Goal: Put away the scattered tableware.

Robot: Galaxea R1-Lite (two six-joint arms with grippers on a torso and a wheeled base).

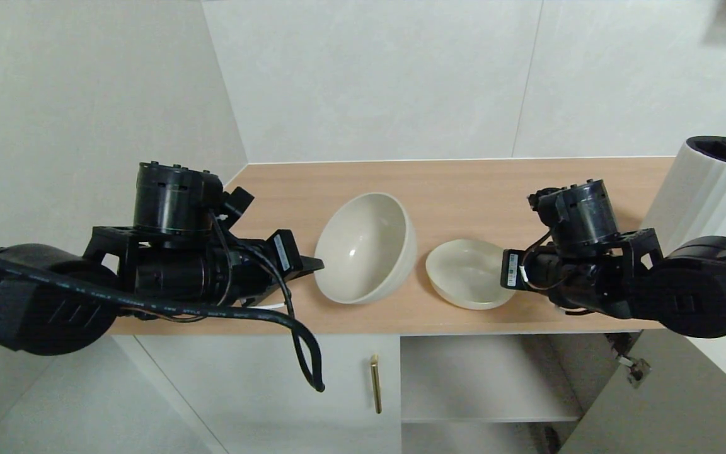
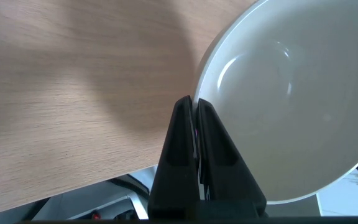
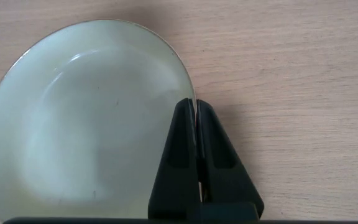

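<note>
**A Home Kitchen Corner**

The setting looked like a domestic kitchen. A wood-grain countertop (image 1: 464, 183) ran across the middle of the frame and met pale tiled walls (image 1: 369, 75) in a corner at the upper left. Along the bottom edge stood a white cabinet door (image 1: 262, 378) with a slim brass handle (image 1: 375, 383) and, to its right, an open shelf compartment (image 1: 483, 378). A deep bowl (image 1: 366, 246) and a shallow bowl (image 1: 467, 272) at centre, and a white ribbed container (image 1: 709, 195) at far right, fitted that reading.
</note>
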